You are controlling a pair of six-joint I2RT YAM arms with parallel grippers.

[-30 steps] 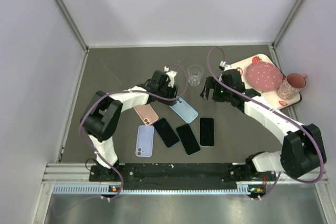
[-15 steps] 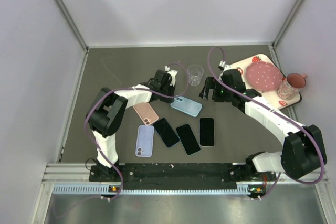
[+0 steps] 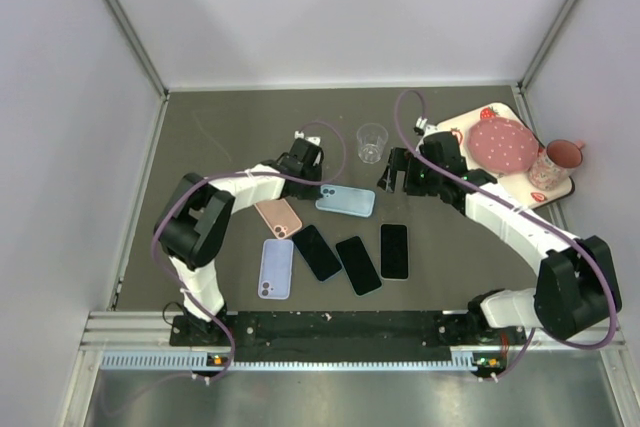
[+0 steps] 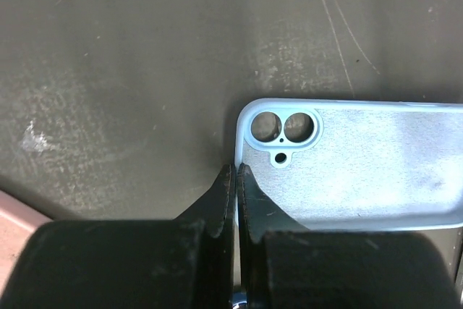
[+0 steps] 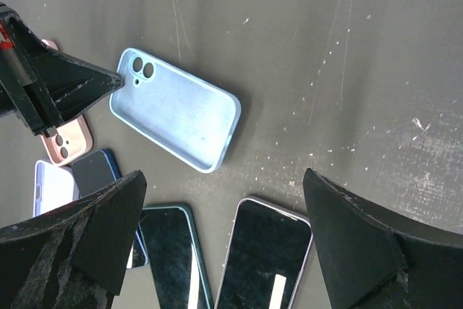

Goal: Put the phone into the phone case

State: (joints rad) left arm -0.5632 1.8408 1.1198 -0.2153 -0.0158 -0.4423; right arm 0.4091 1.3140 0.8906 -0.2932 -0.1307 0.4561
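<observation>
A light blue phone case [image 3: 346, 201] lies hollow side up on the dark table, camera holes toward the left arm. My left gripper [image 3: 319, 187] is shut on the thin rim at that end of the case [image 4: 362, 157], next to the holes. In the left wrist view its jaws [image 4: 236, 171] pinch that wall. Three phones lie screen up nearer the arms: a blue one [image 3: 317, 252], a green one [image 3: 358, 264] and a lilac-edged one [image 3: 394, 251]. My right gripper [image 3: 392, 176] hangs open above the table, right of the case [image 5: 177, 110], behind the lilac-edged phone [image 5: 264, 258].
A pink case [image 3: 278, 215] and a lavender case [image 3: 276, 267] lie left of the phones. A clear cup [image 3: 372, 142] stands behind the blue case. At the right, a tray [image 3: 474, 120] carries a pink plate [image 3: 503, 144] and a mug [image 3: 560, 159].
My left gripper has shut on the blue case's rim. The case has swung from a diagonal to nearly level across the table. The right arm has stayed put.
</observation>
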